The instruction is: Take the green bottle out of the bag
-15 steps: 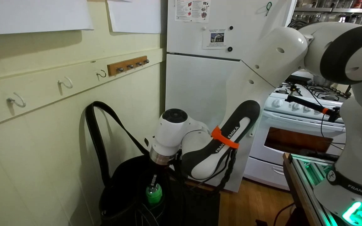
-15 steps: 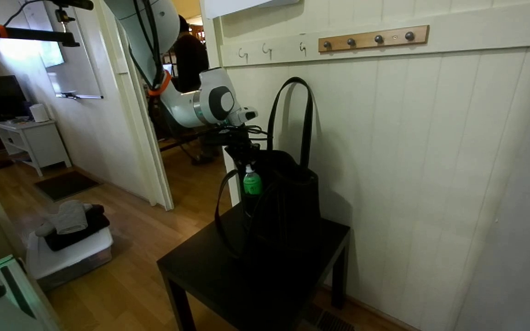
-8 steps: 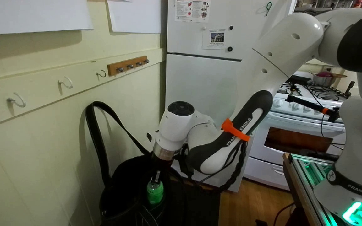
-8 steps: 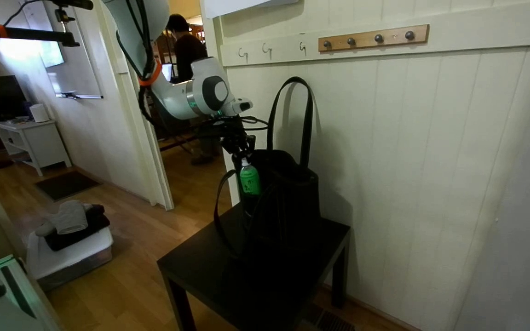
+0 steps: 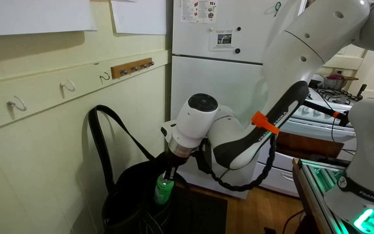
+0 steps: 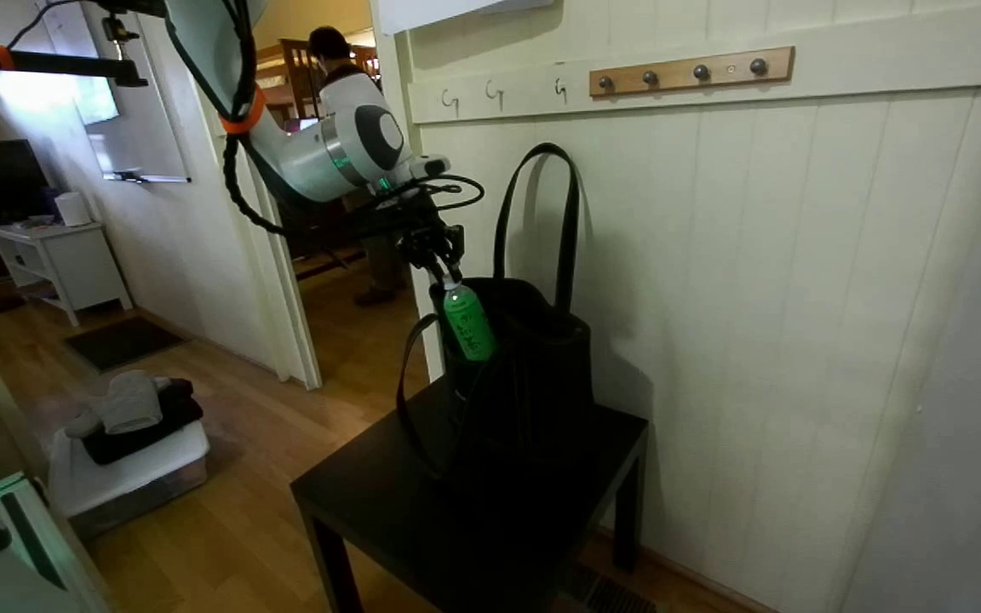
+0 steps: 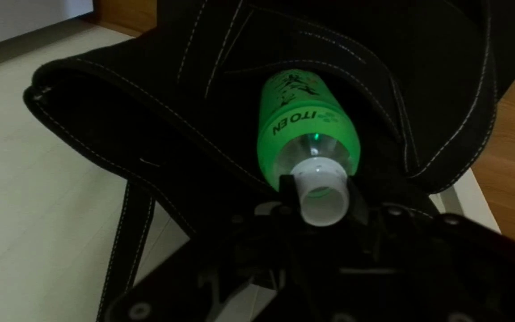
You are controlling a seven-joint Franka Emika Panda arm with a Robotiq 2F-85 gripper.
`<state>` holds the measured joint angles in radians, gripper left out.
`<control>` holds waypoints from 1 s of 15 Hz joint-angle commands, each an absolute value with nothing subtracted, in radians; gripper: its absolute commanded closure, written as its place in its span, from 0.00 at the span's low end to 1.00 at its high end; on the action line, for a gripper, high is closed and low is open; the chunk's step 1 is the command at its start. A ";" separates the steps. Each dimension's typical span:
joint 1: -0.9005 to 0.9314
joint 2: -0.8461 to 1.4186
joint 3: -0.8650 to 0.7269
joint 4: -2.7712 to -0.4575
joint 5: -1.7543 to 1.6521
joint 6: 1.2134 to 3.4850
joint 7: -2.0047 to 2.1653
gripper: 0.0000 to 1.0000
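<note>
The bag [image 6: 533,383], black and soft-sided, stands on a dark worktop [image 6: 371,485] beside a pale panelled wall [image 6: 797,255], its mouth open, one handle [image 6: 568,247] looped upright over it and another strap [image 6: 403,387] drooping down its flank. At that flank of the bag, in both exterior views, is the green bottle [image 6: 470,322], tilted, its white cap [image 7: 320,172] uppermost; in the wrist view its lower end passes behind a stitched edge of the bag's fabric, and how much is hidden there I cannot tell. Above the same flank of the bag is the tool [image 7: 322,195], pointing downward, its fingers [image 7: 288,190] close in on either side of the cap and gripping it, so that the bottle is held by its top. The white arm [image 5: 291,58] reaches in over the bag, a black cable sleeve [image 5: 239,188] sagging beneath it. Higher than the bag, on the wall, runs a wooden peg strip [image 6: 674,78]. Beyond the bag, in an exterior view, stands a white refrigerator [image 5: 219,81] with papers [image 5: 199,11] on its door. Well apart from the bag, on the wood floor [image 6: 243,460], sits a lidded box [image 6: 129,481] with grey cloth [image 6: 133,402] on top, and farther back than the bag a person [image 6: 330,44] is partly hidden by the arm.
</note>
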<state>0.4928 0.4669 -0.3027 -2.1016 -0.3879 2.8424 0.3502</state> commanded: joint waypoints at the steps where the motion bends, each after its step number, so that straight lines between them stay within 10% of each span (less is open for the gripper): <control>1: 0.533 0.384 -0.345 -2.190 -0.498 2.859 0.455 0.92; 15: 0.661 0.150 -0.498 -2.389 -0.780 2.852 0.714 0.92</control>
<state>0.6324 0.2065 -0.4618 -2.3402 -0.6975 2.8424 0.6343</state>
